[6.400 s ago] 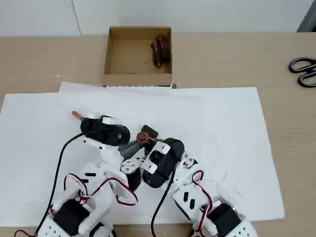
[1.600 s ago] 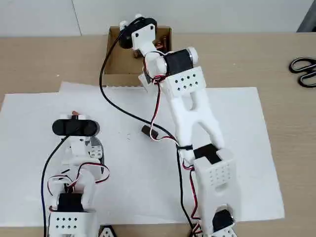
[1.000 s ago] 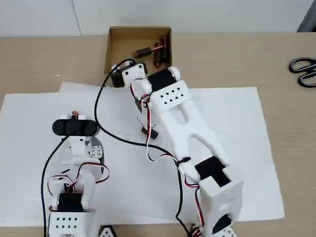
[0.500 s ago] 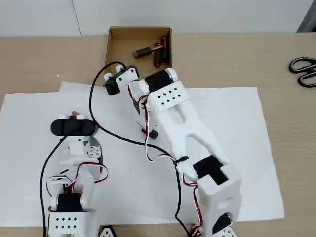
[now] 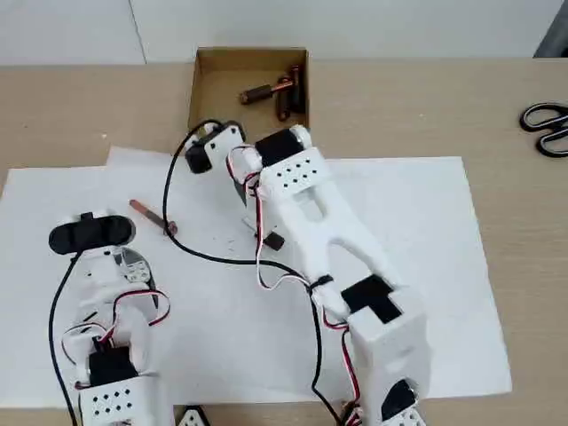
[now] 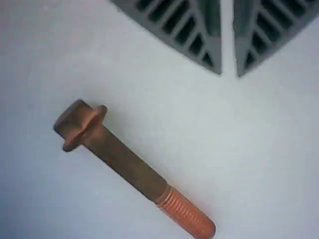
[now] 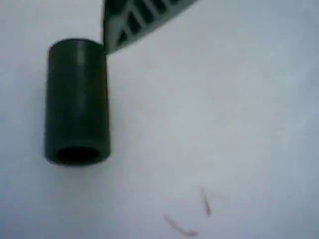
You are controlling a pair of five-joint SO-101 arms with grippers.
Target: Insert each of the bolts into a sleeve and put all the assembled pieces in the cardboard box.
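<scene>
A copper bolt (image 5: 153, 216) lies loose on the white paper (image 5: 417, 231); in the left wrist view the bolt (image 6: 130, 169) rests a short way beyond my left gripper (image 6: 228, 69). Its fingers are shut with only a thin slit between them, and they hold nothing. A dark sleeve (image 5: 273, 240) lies on the paper, half under the right arm. My right gripper (image 5: 247, 191) hangs above it. It is open, with one fingertip (image 7: 134, 22) just beside the sleeve (image 7: 77, 102) and not touching it. Assembled pieces (image 5: 277, 89) lie in the cardboard box (image 5: 202, 93).
Scissors (image 5: 546, 127) lie at the table's far right edge. The right arm's black cable (image 5: 177, 231) loops over the paper close to the bolt. The left arm's base (image 5: 106, 390) stands at the paper's near left corner.
The right arm left an assembled piece in the box and drew back over the paper toward the sleeve. The left arm pulled back to the left, uncovering the bolt.
</scene>
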